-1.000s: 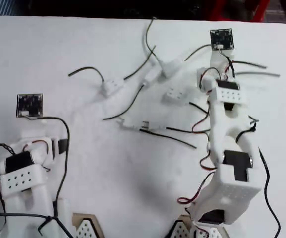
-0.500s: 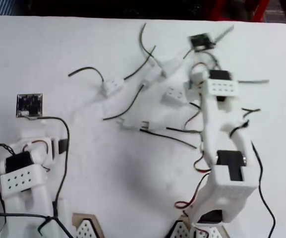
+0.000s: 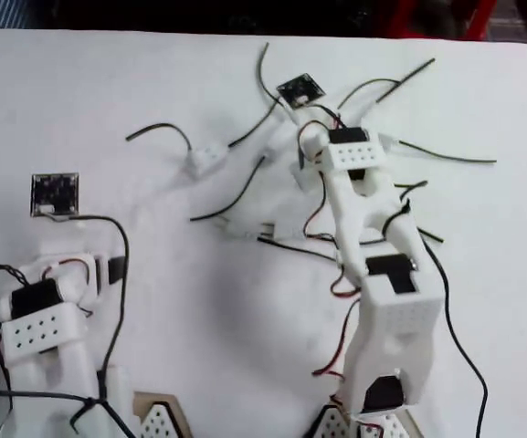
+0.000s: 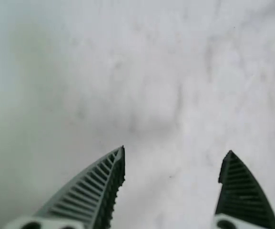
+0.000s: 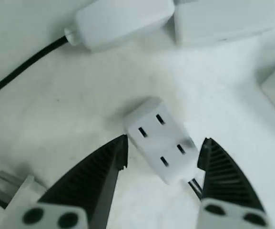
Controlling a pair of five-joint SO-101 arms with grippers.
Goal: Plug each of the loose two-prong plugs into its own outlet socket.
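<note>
The right gripper [image 5: 165, 142] is open, its dark ribbed fingers [image 5: 104, 164] standing either side of a white outlet socket [image 5: 160, 138] without closing on it. That socket lies on the table [image 3: 108, 82] at the far middle, just right of centre. It is a small glossy plastic block with rounded corners and two pairs of slim slots, all empty.

Just beyond it is a smooth, rounded white connector body [image 5: 120, 21] on a thin black cord [image 5: 23, 67]; whether it is a plug or a socket cannot be told.

Nearer the table's middle, a loose plug [image 3: 245, 228] lies on its side with bare prongs. Another plug appears seated, so the task looks under way.

The left gripper [image 4: 176, 151] hangs open over matte white table at the near left.
</note>
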